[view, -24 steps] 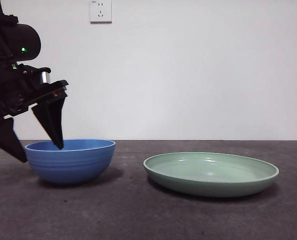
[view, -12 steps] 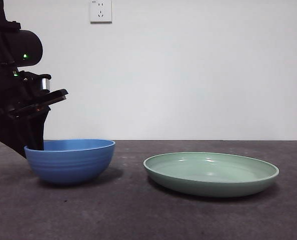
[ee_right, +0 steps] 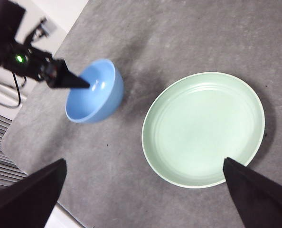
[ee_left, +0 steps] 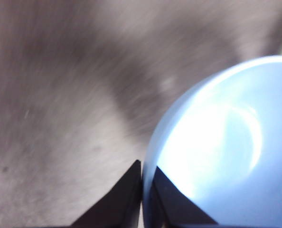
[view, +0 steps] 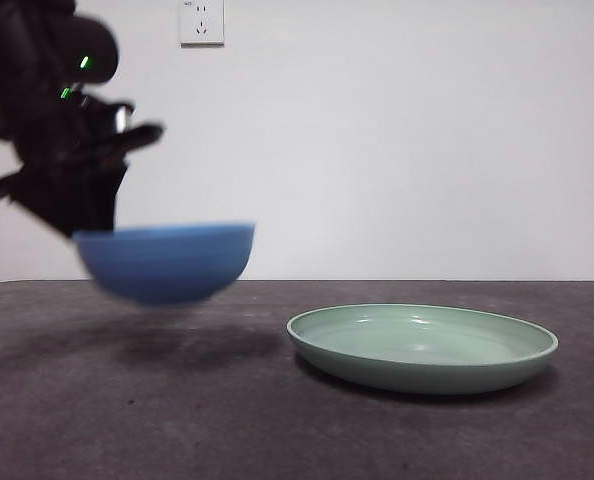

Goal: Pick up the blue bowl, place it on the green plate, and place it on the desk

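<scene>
My left gripper (view: 82,215) is shut on the rim of the blue bowl (view: 167,262) and holds it in the air above the desk (view: 227,400), at the left. In the left wrist view the jaws pinch the bowl's rim (ee_left: 145,175), one inside and one outside, around my left gripper's midpoint (ee_left: 142,172). The green plate (view: 422,345) lies flat on the desk to the right of the bowl, empty. The right wrist view shows bowl (ee_right: 96,92) and plate (ee_right: 202,128) from above. My right gripper (ee_right: 141,190) is open, high above the desk.
A white wall with a power socket (view: 201,22) stands behind the desk. The desk's edge (ee_right: 32,109) runs close to the bowl's side in the right wrist view. The bowl's shadow (view: 177,345) lies on the desk below it.
The left gripper closed on the bowl's rim and lifted the bowl off the desk, moving it up and slightly right toward the plate. The plate has not moved.
</scene>
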Tool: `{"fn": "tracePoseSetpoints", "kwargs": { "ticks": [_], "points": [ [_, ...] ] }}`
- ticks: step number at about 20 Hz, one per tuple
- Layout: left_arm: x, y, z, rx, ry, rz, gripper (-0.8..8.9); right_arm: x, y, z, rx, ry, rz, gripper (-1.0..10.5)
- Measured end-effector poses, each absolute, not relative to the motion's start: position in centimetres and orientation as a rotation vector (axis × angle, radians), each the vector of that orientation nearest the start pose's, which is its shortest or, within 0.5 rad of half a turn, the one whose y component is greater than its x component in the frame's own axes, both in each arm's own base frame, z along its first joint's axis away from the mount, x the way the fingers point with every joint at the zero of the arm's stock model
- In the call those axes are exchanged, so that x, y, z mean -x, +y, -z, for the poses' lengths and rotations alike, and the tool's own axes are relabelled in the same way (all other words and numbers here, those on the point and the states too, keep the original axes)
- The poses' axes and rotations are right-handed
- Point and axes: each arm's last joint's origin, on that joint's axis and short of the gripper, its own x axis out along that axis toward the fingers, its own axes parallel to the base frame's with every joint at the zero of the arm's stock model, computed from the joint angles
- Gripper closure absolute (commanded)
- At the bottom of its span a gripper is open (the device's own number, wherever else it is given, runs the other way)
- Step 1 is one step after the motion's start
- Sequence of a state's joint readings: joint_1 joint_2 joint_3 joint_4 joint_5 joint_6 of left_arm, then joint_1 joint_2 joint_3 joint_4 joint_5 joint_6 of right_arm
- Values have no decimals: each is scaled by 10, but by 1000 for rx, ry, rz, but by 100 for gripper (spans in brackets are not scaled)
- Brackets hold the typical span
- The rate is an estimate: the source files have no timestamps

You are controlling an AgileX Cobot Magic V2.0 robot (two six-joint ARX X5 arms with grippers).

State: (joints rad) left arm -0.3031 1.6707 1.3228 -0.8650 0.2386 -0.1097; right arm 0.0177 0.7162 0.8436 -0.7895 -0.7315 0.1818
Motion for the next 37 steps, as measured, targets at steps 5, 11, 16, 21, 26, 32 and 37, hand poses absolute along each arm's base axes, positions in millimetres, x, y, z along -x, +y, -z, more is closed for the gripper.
{"fn": "tracePoseSetpoints", "kwargs": {
  "ticks": [5, 11, 16, 21, 26, 32, 37],
  "points": [
    [-312, -141, -298, 2, 1137, 515, 797, -110, 21, -317, -395, 672, -669, 390],
    [-301, -185, -290, -67, 1175, 616, 797, -90, 21, -319, -393, 656, -665, 390],
    [-299, -223, -270, -137, 1256, 675, 797, -79, 20, -317, -393, 672, -641, 390],
    [-305, -261, -266, -179, 1253, 734, 797, -78, 20, -315, -400, 692, -636, 390],
    [-321, -292, -259, -201, 1254, 763, 797, -78, 20, -315, -397, 691, -635, 390],
    [-342, -321, -233, -232, 1290, 763, 797, -78, 20, -315, -386, 689, -615, 390],
    [-346, -318, -223, -317, 1284, 679, 798, -79, 20, -315, -385, 687, -616, 390]
  ]
}}
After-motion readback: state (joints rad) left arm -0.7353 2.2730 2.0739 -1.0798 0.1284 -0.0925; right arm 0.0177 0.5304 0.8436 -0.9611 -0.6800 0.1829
